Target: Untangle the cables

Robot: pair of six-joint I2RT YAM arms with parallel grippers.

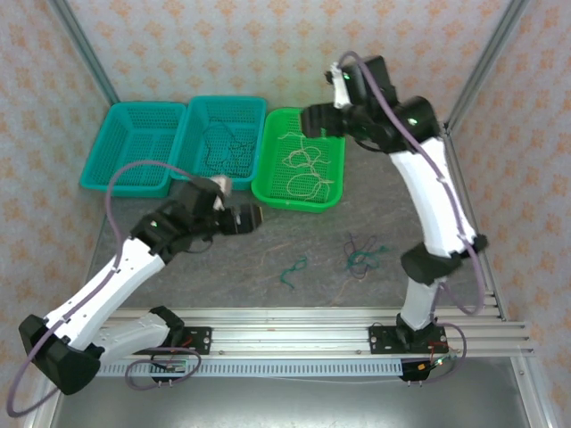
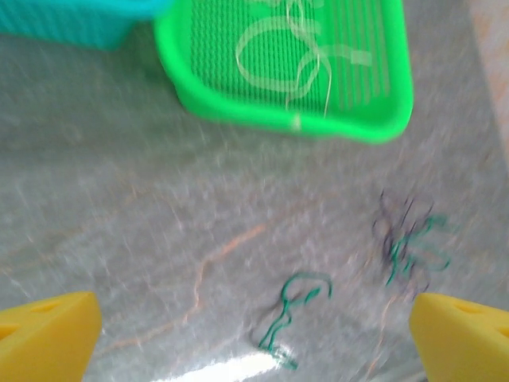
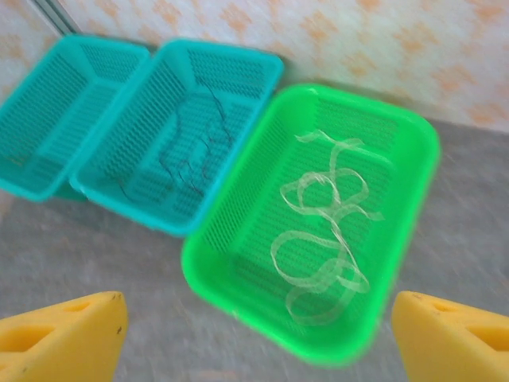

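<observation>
Cables lie in four places: cream-white loops [image 3: 322, 239] in the green basket [image 3: 231, 215], dark strands [image 3: 195, 151] in the middle teal basket [image 3: 227, 49], and a green squiggle [image 2: 290, 310] and a dark-and-teal tangle [image 2: 409, 243] well apart on the worktop [image 2: 119, 215]. Left pincer [image 2: 254, 342] hangs over the worktop, fingers spread, gripping nothing. Right pincer [image 3: 254, 334] hovers above the green basket, likewise spread and empty.

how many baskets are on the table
3. A teal basket at far left, a second teal basket beside it holding dark cables, and a green basket on the right holding cream cables. None looks hidden.
</observation>
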